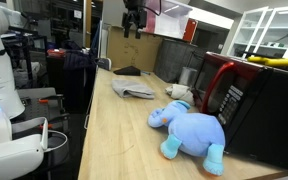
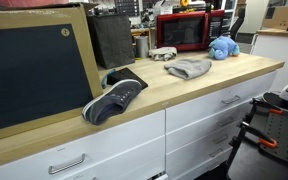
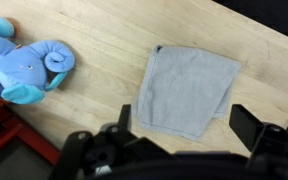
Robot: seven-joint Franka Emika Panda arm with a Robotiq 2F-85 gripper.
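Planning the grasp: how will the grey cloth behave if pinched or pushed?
The cloth lies flat and folded, so probably floppy: it should drape, maybe unfold, when lifted. Looks thin, likely light. Pushed on the smooth wooden counter, it would likely slide or bunch.

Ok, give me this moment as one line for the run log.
tool: open, empty | position: above grey cloth, not touching | nearby: blue plush elephant | surface: wooden counter
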